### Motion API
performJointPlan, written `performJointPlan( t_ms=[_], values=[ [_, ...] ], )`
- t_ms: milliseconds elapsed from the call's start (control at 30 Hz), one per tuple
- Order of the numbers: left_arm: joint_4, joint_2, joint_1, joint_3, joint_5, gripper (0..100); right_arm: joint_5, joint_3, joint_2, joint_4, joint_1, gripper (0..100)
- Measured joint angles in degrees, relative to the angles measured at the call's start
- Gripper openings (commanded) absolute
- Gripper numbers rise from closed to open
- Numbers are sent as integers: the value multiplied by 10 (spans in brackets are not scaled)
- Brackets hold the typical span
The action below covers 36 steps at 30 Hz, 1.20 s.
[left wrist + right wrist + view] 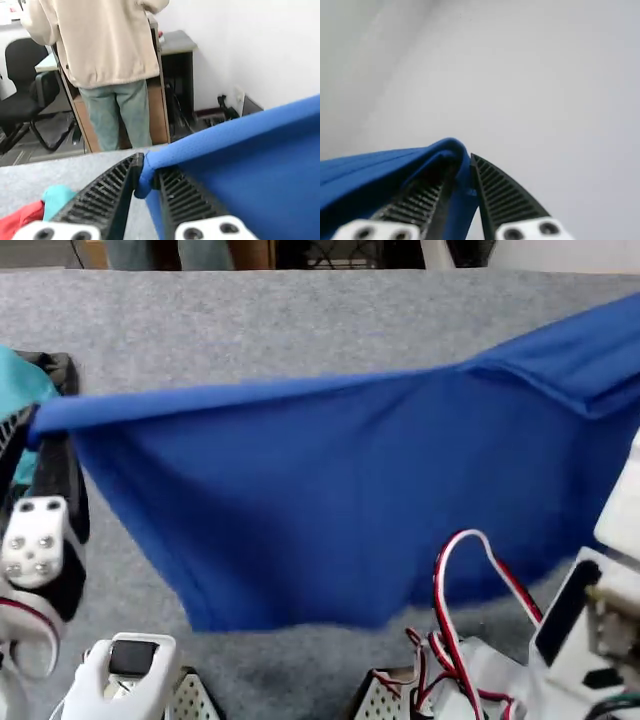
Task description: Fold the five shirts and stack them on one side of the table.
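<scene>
My left gripper [144,175] and right gripper [465,161] stood high over the grey table [300,320]. Each was clamped on a top corner of the blue shirt [330,510], which hung stretched between them. Teal shirt [57,196] lay beside my left arm.

Hanging blue shirt [330,510] spans the table [300,325] middle, bare strip along far edge, teal garment [22,390] at left edge

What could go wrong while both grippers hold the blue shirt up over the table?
The left gripper pinches only a small corner of the blue shirt, so the cloth may slip free. The shirt's lower edge hangs close to the red and white cables at an arm's base, where it might snag.
</scene>
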Motion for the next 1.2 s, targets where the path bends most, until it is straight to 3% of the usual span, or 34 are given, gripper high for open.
performJointPlan(
  t_ms=[167,300,400,533,667,733,833,933,1100,1200],
  values=[
    [-6,-18,0,113,-8,29,50,68,18,0,-67,13],
    [-104,4,0,258,-10,29,70,189,63,-7,-129,13],
    [-247,45,-11,400,-11,29,75,287,113,-49,-164,13],
    [-532,150,-36,564,-11,29,75,399,208,-171,-193,13],
    [-799,288,-45,576,-11,29,75,414,337,-308,-213,13],
    [-853,359,-46,549,-11,29,74,389,396,-345,-222,13],
    [-841,447,-46,474,-11,29,74,315,473,-351,-228,13],
    [-776,490,-46,396,-11,29,74,217,527,-311,-229,13],
    [-627,494,-46,345,-11,29,75,79,578,-135,-229,13],
    [-527,494,-46,345,-20,29,116,20,586,14,-228,13]
  ],
)
